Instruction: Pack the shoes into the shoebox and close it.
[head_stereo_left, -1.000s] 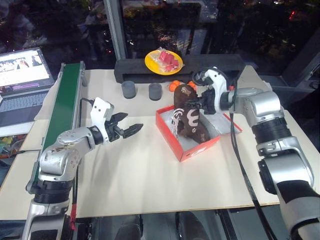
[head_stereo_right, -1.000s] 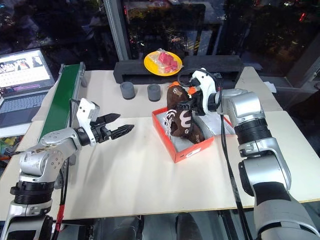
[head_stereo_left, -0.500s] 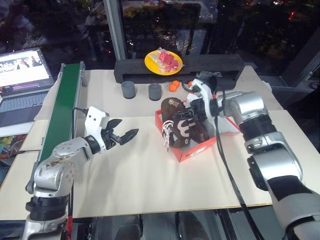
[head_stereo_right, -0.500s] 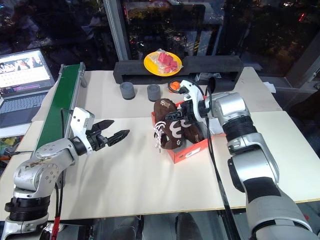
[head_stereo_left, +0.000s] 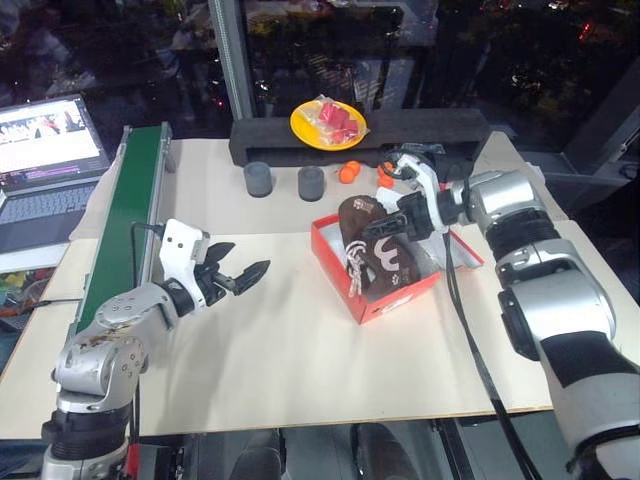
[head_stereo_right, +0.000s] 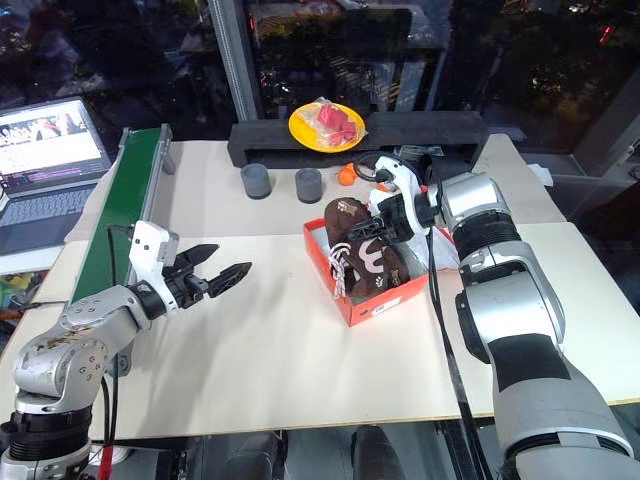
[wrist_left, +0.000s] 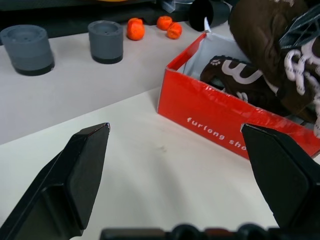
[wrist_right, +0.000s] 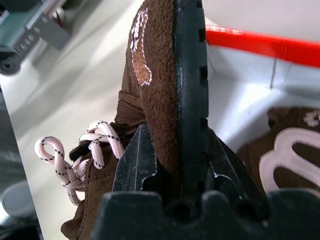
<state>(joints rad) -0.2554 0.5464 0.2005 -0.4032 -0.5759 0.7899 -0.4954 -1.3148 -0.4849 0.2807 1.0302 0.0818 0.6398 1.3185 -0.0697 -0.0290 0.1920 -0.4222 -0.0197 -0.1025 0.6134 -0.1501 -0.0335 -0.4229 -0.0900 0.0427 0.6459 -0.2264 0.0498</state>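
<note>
While the right fingers (wrist_right: 150, 160) pinch one shoe (head_stereo_left: 372, 240), it hides the boxed shoe (wrist_left: 240, 80); left fingers (wrist_left: 85, 170) spread.

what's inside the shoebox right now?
One brown shoe lies on the white floor of the shoebox. The second shoe, clamped in the right gripper, is tilted over it with its laces hanging over the box's edge. The floor beneath the shoes is covered.

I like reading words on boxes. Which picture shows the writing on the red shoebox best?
The left wrist view: the shoebox is close, with white print readable along its red side. The two eye views show the whole box far off, print too small. The right wrist view shows just a red edge.
</note>
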